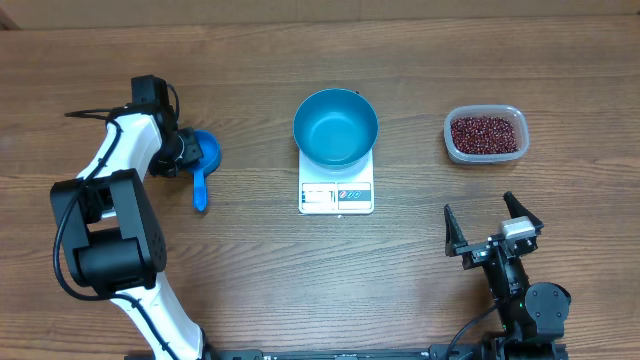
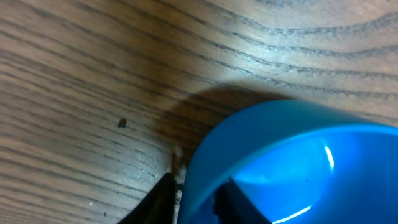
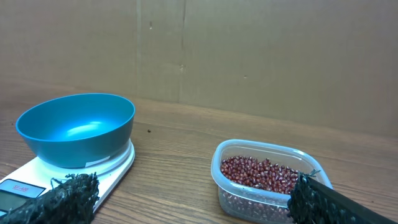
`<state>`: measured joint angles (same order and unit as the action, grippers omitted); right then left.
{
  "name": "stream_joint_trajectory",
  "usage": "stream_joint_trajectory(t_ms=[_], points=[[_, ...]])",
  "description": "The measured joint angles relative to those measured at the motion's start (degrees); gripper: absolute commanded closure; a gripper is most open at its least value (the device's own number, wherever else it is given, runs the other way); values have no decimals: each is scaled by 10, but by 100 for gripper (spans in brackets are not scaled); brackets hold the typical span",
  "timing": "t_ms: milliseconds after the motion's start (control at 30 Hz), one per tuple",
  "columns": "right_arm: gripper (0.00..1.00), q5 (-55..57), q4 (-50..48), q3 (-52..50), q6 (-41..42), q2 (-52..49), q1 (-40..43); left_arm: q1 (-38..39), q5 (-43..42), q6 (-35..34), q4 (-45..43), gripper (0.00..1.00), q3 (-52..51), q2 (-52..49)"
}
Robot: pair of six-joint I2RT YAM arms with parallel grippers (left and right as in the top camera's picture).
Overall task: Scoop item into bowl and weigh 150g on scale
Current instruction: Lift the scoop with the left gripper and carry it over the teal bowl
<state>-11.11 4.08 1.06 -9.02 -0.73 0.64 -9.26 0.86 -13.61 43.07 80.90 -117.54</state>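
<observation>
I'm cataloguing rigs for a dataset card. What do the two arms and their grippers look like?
The left arm has white links, black joint housings and a black cable along it; its left gripper is black. The right arm is black, and the right gripper has two black fingers, a silver-grey block behind them and rough black pads.

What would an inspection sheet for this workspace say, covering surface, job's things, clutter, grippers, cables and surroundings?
Surface: wooden table, bare grain.
Job's things: empty blue bowl on the white scale; beans in a clear tub to its right; blue scoop lying to its left.
Clutter: one dark speck by the scoop.
Grippers: left gripper jaws straddle the scoop's rim, grip not certain; right gripper jaws open, empty, in front of the tub.
Cables: black cable looping at the left arm.
Surroundings: brown board wall behind the table.
</observation>
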Motion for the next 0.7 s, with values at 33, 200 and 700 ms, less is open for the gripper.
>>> stream_joint_trajectory(t_ms=[33, 200, 700], points=[[0, 0, 0, 0, 0, 0, 0, 0, 0, 3, -1, 96, 0, -2], [0, 0, 0, 0, 0, 0, 0, 0, -4, 2, 0, 96, 4, -2], [0, 0, 0, 0, 0, 0, 0, 1, -78, -209, 47, 96, 50, 213]])
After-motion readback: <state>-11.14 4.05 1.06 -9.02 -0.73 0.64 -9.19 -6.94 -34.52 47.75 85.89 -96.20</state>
